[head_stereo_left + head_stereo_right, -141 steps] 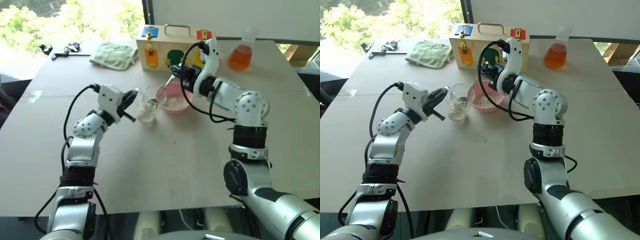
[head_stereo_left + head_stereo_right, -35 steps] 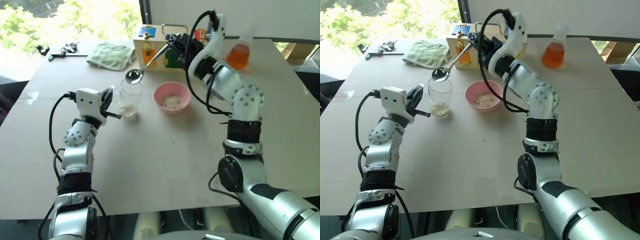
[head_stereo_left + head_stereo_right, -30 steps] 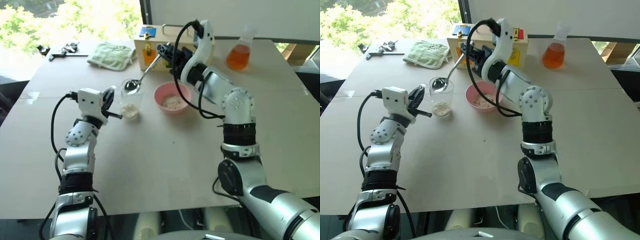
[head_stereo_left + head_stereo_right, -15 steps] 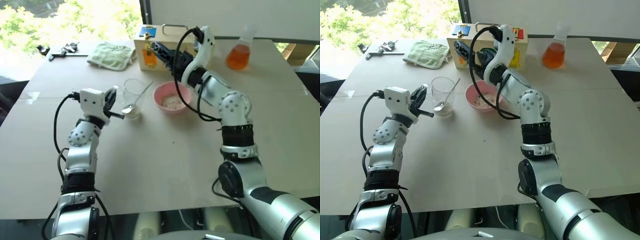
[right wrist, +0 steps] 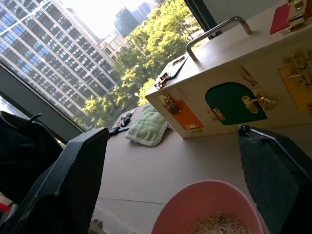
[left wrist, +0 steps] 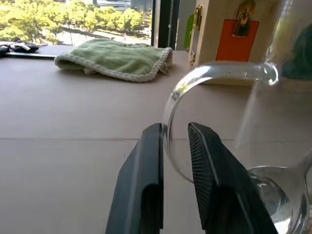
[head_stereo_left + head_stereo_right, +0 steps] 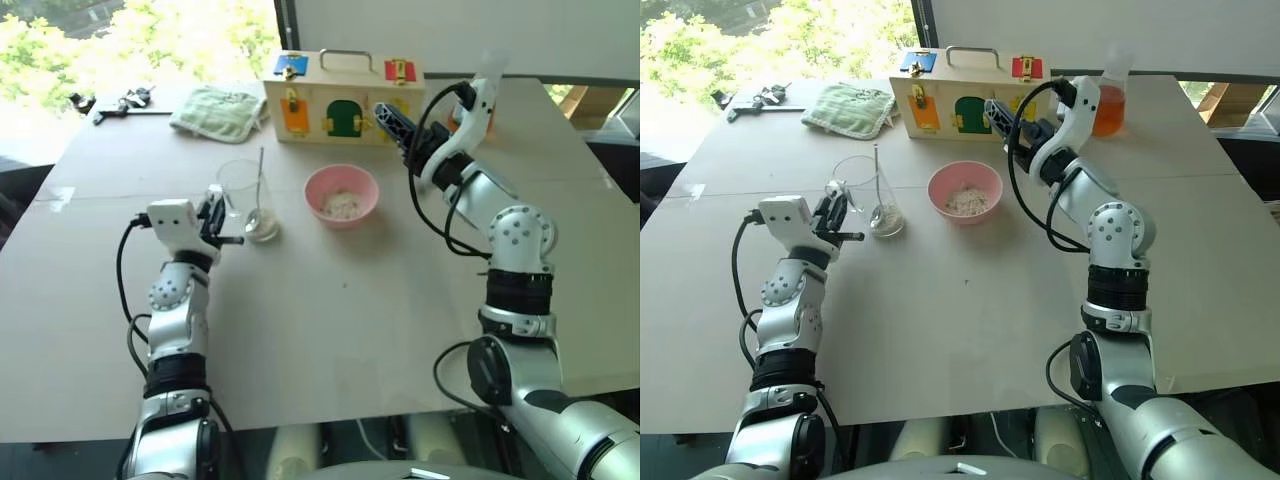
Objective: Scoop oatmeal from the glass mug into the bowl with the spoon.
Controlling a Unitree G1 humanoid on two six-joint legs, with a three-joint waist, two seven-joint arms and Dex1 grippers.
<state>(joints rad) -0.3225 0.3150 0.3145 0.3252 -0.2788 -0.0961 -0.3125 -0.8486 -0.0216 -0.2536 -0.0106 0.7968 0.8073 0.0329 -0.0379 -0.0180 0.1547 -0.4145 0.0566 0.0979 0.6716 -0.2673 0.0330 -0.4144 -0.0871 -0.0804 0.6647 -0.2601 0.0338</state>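
From the head views, your glass mug [image 7: 246,198] stands on the counter [image 7: 330,300] just beside the bowl [image 7: 341,194], on the side away from the wooden box's [image 7: 343,96] orange flask end. The spoon [image 7: 258,195] leans inside the mug. Oatmeal [image 7: 341,207] already lies in the bowl. Your right end effector [image 7: 392,122] hangs spread and empty past the bowl, near the box. A careless return sweep could clip the bowl's rim or the spoon handle and tip the mug.

In the left wrist view, your left end effector [image 6: 174,146] straddles the mug's handle [image 6: 214,80], fingers [image 6: 146,161] slightly parted around the glass. Pull back crooked and you drag the mug over.

In the right wrist view, widely spread fingers [image 5: 73,175] frame the bowl below; dropping now would strike its rim.
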